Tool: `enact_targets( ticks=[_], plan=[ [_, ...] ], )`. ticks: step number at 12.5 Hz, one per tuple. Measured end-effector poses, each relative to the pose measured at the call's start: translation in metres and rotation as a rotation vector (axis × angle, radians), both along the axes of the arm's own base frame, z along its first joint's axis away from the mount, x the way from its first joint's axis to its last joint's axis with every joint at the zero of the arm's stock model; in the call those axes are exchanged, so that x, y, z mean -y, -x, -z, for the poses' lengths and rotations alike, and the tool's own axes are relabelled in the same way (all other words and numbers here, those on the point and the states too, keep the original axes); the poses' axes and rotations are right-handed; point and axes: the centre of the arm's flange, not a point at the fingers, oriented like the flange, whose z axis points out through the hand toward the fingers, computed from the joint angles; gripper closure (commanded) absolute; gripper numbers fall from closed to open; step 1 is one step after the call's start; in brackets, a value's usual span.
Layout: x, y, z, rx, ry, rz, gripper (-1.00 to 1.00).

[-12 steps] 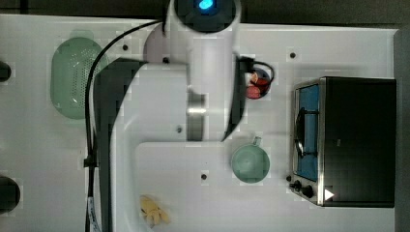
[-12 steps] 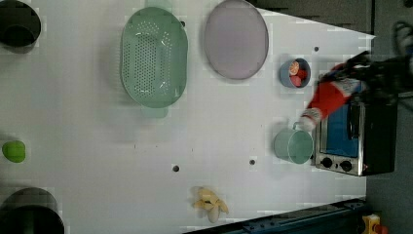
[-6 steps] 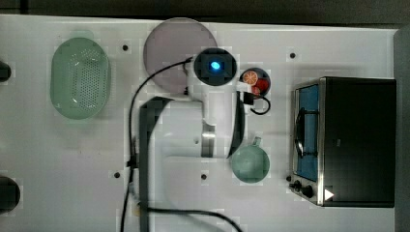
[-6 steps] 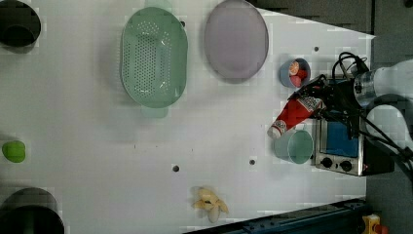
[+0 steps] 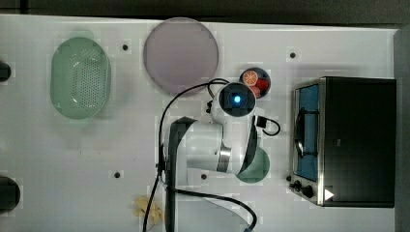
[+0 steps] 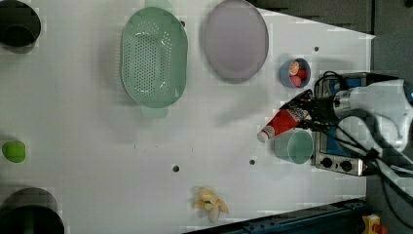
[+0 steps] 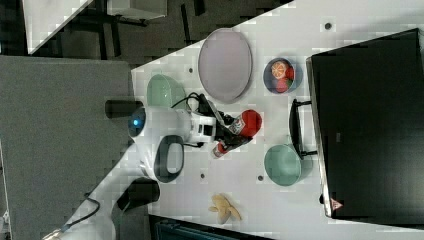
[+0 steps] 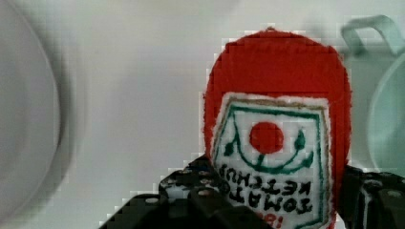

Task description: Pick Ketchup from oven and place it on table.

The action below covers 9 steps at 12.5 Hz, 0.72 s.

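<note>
Label reads "TOMATO KETCHUP", upside down in the wrist view, under a red dot ringed with green lines. Gripper [image 6: 311,111] clamped on the ketchup [image 6: 282,122], jaws set at bottle width. Red bottle held tilted, white cap lowest, over the table [image 6: 97,146] just beside the mug [image 6: 293,146], between the mug and the fruit bowl [image 6: 294,73]. Oven [image 5: 355,140] beyond the mug, handle [image 7: 295,127] outward. Bare white tabletop from the mug toward the colander [image 6: 153,56].

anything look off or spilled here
Nothing is spilled or damaged. The one thing askew is the Ketchup: it hangs tilted in the gripper, cap pointing down toward the table, beside the green mug. That fits mid-carry.
</note>
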Motion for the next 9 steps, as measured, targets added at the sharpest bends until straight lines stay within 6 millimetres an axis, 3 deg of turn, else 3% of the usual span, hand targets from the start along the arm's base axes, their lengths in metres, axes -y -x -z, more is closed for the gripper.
enact_targets(
  ticks=[3,5,7,9],
  plan=[
    [0.004,0.013,0.024,-0.01,0.002,0.016,-0.97],
    [-0.001,0.009,0.027,-0.005,-0.003,0.013,-1.0],
    [-0.011,0.003,0.006,0.019,0.01,-0.038,-1.0],
    [-0.021,-0.007,-0.035,0.058,-0.004,-0.053,-1.0]
  ],
)
